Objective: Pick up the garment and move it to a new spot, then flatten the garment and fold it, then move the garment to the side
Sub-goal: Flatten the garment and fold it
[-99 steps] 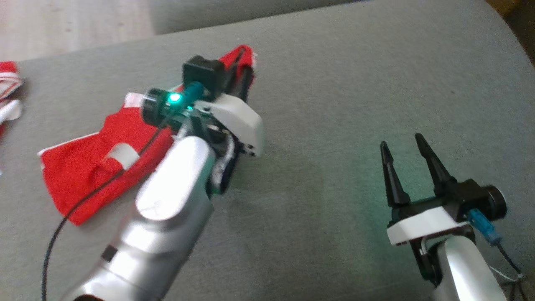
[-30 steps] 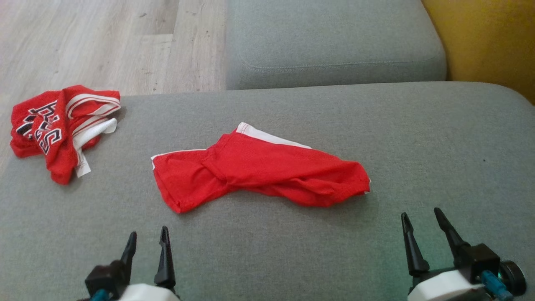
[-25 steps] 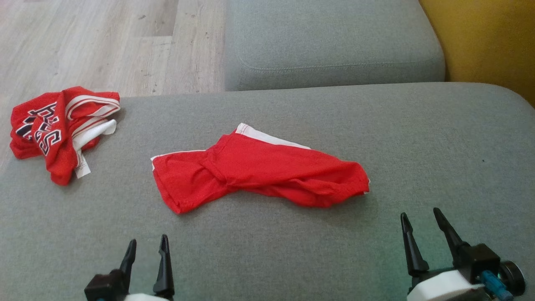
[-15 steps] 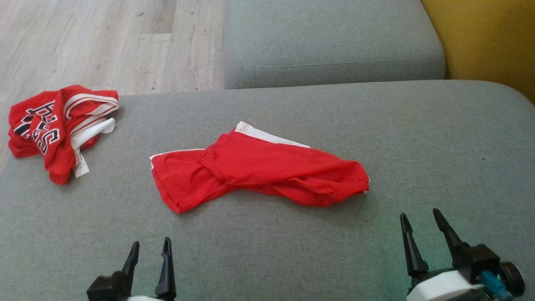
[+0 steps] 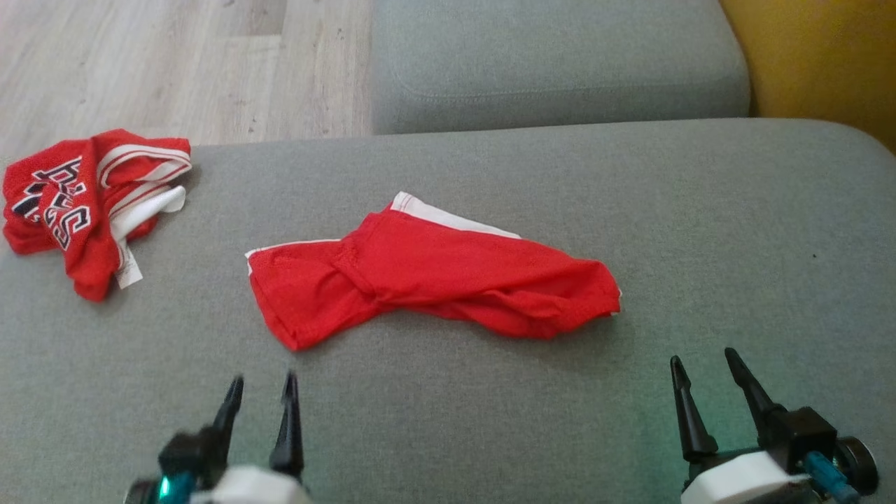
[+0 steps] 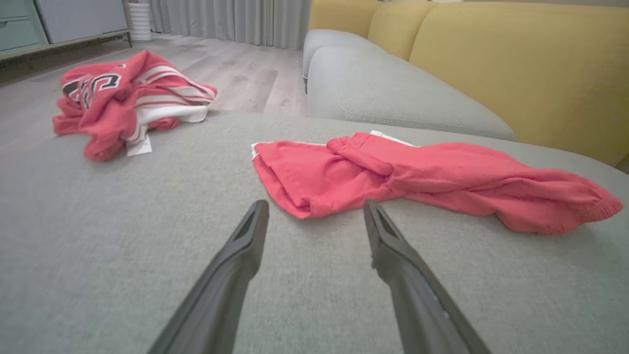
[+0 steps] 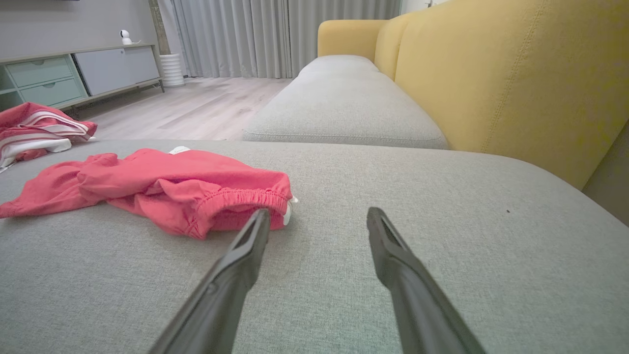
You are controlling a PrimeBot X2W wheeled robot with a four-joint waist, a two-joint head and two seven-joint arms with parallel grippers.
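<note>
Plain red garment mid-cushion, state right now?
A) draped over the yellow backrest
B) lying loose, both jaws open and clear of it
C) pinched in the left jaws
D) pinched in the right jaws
B: the red garment lies crumpled on the grey cushion, and the left gripper and right gripper sit short of its near edge, jaws open with nothing between them.

Crumpled lettered jersey [image 5: 77,203] on grey cushion [image 5: 700,210], far-left corner; yellow backrest [image 5: 826,56] right.
</note>
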